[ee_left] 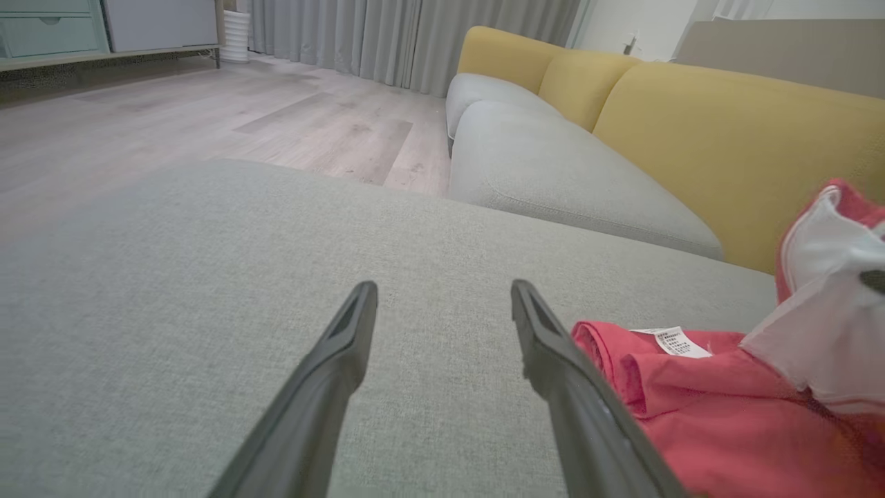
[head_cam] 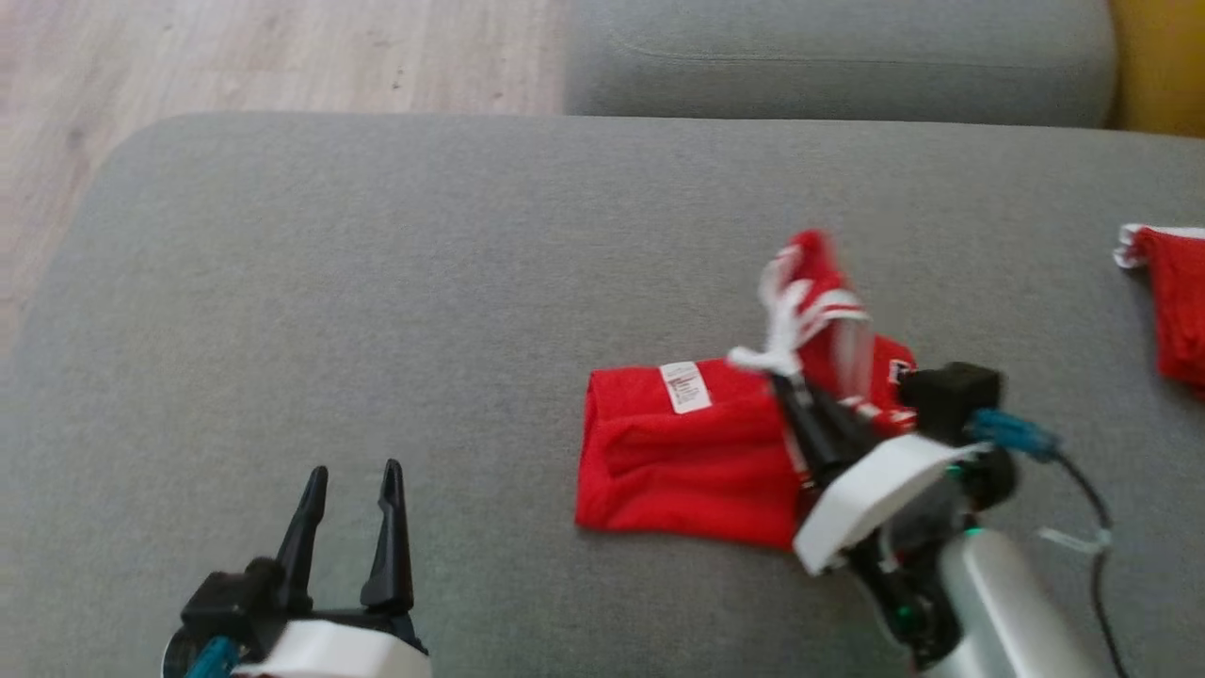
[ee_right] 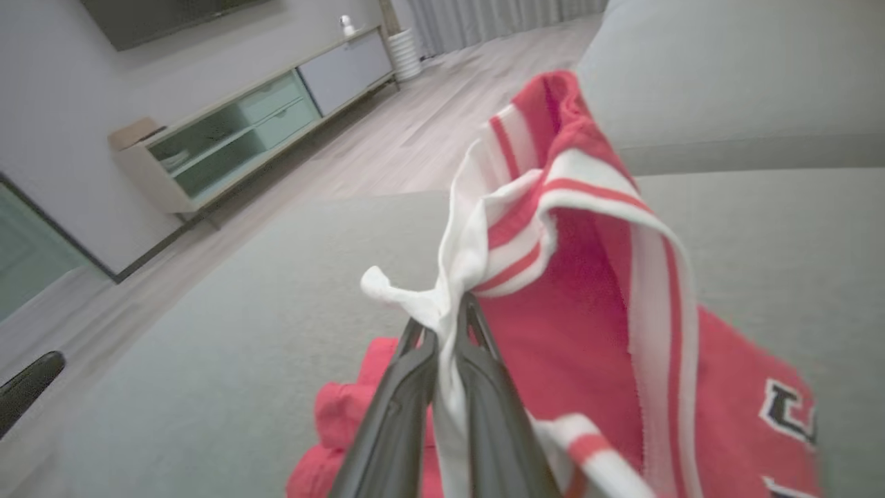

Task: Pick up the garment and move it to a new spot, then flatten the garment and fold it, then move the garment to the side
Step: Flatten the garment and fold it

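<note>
Right gripper (head_cam: 784,384) is clamping the white-striped trim of the red garment (head_cam: 678,461). A white label (head_cam: 685,386), print unreadable, is attached to the garment's fabric. Left gripper (head_cam: 356,476) is gaping, empty.

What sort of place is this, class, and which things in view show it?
Probably a home living room: a grey sofa with yellow back cushions, a low cabinet, and a wood-look floor.

I read the garment (head_cam: 687,461), centre right in the head view, as solid red with red-and-white striped trim and a white label (head_cam: 685,387). Cushion (head_cam: 377,282): plain grey. Floor (head_cam: 235,56), upper left: pale wood grain. Backrest (ee_left: 726,131): mustard yellow.
</note>
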Robot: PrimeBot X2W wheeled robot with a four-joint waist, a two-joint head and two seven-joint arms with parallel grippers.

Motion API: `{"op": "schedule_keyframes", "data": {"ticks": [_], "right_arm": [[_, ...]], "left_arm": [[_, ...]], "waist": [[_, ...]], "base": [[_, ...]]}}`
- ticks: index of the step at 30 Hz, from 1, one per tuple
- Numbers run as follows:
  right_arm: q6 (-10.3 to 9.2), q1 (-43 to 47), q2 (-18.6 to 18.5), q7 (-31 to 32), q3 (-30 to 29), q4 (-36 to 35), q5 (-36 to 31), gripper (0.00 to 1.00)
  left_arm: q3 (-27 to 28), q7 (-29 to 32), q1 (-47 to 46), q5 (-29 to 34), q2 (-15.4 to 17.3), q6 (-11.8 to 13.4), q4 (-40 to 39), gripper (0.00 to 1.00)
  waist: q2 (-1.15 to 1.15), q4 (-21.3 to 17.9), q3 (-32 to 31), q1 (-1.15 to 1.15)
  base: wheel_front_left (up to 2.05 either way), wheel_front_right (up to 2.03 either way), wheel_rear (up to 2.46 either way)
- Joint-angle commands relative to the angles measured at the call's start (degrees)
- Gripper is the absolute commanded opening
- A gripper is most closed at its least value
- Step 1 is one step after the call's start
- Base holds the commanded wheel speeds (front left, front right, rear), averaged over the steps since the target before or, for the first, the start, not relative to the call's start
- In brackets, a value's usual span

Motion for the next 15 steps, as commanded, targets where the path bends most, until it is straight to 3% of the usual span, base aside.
{"op": "schedule_keyframes", "data": {"ticks": [1,9,15], "right_arm": [[-0.04,-3.93,0.33,-0.78,2.78,-0.89,1.33,0.00],[-0.04,-9.76,0.35,-2.97,12.84,9.93,7.51,0.00],[-0.04,-13.50,0.35,-5.14,15.91,18.75,10.31,0.00]], "left_arm": [[1.86,-0.29,-3.50,0.16,0.53,-0.17,-1.21,1.00],[0.30,0.04,-4.87,0.51,-0.62,-0.95,-0.24,1.00],[-0.89,0.22,-5.96,0.81,-1.51,-1.59,0.72,1.00]], "waist": [[0.00,1.17,0.12,0.00],[0.00,5.11,0.28,0.00],[0.00,7.33,0.29,0.00]], "base": [[0.00,0.00,0.00],[0.00,0.00,0.00],[0.00,0.00,0.00]]}}
